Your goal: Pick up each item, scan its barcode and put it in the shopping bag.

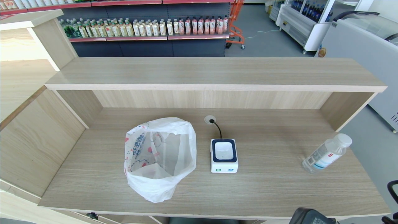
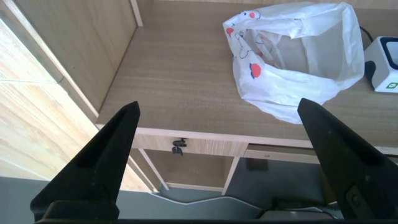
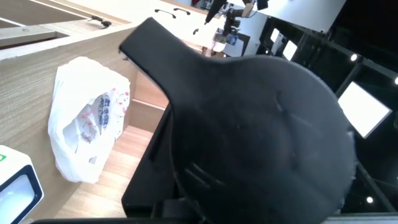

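A: State of the left gripper (image 2: pixel 219 107)?
B: Jaws wide apart, holding nothing. In the left wrist view its black fingers (image 2: pixel 102 165) frame the front edge of the counter (image 1: pixel 264 189). It hangs out in front of that edge, not over the top.
A: And the right gripper (image 3: pixel 249 124)?
B: Can't tell. It's just a dark bulk hard against the lens in the right wrist view.
A: Item to scan?
B: The water bottle (image 1: pixel 326 153), at the right of the head frame near the counter's right end. It's clear with a white cap and a white-and-blue label. It appears to stand upright, cap toward the upper right. Nothing is touching it.
A: Bag?
B: The shopping bag (image 1: pixel 160 158) is left of centre. White plastic with red and blue print, slumped, mouth open upward.
A: Scanner?
B: The scanner (image 1: pixel 224 155) is at centre frame, just right of the bag with a narrow gap between them. It's a white box with a dark blue frame around a window that faces up. A black cable (image 1: pixel 217 128) runs from its back up to a round grommet (image 1: pixel 210 119).
A: Behind the counter?
B: A shelf of drink bottles (image 1: pixel 146 28) across the upper left of the frame.
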Robot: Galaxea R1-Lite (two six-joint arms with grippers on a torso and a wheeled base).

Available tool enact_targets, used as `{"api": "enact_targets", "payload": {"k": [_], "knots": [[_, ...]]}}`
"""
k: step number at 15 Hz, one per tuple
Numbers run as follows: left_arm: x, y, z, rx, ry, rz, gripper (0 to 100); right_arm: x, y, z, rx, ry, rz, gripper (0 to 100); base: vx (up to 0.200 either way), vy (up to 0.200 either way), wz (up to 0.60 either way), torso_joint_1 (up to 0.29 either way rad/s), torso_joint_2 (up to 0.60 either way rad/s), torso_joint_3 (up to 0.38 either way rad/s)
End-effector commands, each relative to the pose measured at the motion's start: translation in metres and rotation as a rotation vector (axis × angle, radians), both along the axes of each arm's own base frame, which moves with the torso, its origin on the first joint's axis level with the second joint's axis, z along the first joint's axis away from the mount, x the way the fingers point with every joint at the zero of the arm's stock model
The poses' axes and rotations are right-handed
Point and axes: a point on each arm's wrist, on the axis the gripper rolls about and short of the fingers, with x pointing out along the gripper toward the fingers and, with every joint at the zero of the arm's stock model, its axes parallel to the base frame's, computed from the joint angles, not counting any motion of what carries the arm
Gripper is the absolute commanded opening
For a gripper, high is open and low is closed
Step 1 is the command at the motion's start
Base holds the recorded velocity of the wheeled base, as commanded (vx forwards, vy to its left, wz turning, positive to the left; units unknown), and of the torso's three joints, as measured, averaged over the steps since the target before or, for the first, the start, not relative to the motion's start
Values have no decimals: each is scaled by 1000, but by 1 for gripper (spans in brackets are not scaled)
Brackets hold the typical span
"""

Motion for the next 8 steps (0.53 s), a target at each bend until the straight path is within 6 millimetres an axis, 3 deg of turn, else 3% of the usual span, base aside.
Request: {"api": "enact_targets", "payload": {"k": [1, 6, 8], "knots": [[0, 0, 0, 0, -1, 0, 100, 0, 0, -1, 5, -73, 17, 0, 0, 0, 0, 0, 0, 0], [0, 0, 0, 0, -1, 0, 100, 3, -2, 1, 7, -81, -3, 0, 0, 0, 0, 0, 0, 0], [0, 0, 0, 0, -1, 0, 100, 25, -16, 10, 8, -19, -171, 0, 0, 0, 0, 0, 0, 0]]}}
